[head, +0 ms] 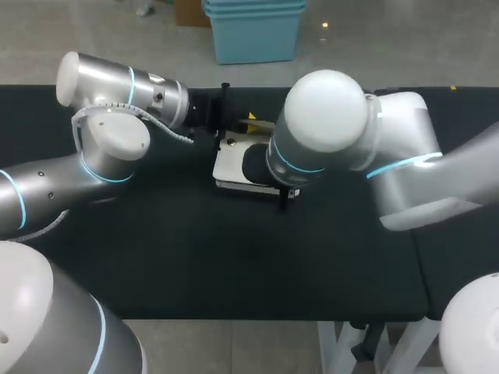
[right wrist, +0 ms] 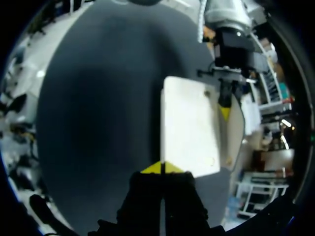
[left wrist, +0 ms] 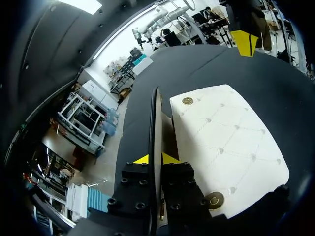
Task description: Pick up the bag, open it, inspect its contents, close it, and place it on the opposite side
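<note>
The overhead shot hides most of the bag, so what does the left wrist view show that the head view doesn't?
Only the left wrist view: the bag's quilted white panel, two brass snaps, and its thin dark edge pinched in the left gripper's jaws. Only the head view: the right arm covering most of the bag. Both: the white bag on the black table.

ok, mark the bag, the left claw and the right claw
bag [left wrist: 226, 142]: left wrist view, middle of its white quilted panel.
left claw [left wrist: 155, 159]: left wrist view, midway between its yellow tips.
right claw [right wrist: 162, 168]: right wrist view, midway between its yellow tips.
</note>
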Robot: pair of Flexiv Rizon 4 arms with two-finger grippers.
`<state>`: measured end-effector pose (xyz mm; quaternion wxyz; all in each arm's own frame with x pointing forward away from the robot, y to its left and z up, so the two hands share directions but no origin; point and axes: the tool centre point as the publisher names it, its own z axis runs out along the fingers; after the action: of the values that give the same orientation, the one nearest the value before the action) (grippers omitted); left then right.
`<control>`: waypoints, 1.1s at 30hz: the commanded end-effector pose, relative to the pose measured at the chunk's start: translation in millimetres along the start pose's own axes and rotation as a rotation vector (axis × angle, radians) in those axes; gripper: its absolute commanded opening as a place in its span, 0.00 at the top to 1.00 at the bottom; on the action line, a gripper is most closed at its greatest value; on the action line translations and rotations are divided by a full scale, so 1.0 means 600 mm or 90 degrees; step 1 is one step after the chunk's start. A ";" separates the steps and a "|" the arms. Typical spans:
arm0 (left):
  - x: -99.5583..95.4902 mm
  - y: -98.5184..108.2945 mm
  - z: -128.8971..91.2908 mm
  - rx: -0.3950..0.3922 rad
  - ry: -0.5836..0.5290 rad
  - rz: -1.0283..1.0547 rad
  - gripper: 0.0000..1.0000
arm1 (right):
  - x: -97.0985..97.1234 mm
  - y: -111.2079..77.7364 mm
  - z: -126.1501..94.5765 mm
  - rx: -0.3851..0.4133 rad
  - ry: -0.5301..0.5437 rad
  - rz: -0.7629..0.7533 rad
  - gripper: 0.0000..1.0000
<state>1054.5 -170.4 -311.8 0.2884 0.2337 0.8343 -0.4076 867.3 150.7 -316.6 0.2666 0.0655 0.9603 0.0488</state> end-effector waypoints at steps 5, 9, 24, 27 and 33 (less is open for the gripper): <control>0.032 -0.002 0.008 -0.002 -0.052 0.048 1.00 | 0.043 0.015 0.018 0.001 -0.061 0.012 1.00; 0.035 -0.007 0.004 -0.005 -0.055 0.052 1.00 | 0.052 0.015 0.024 0.003 -0.064 0.021 1.00; 0.045 -0.012 -0.006 -0.023 -0.019 0.032 1.00 | 0.045 -0.004 0.064 -0.001 -0.134 0.036 0.51; 0.045 -0.011 -0.004 -0.026 -0.011 0.033 1.00 | 0.040 -0.007 0.074 -0.006 -0.146 0.036 0.51; 0.046 -0.009 -0.002 -0.027 0.005 0.037 1.00 | 0.027 -0.015 0.084 0.001 -0.174 0.039 0.53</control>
<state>1027.2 -167.5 -328.0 0.3058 0.2509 0.8357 -0.3809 878.4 148.0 -363.4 0.3757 0.0998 0.9202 0.0467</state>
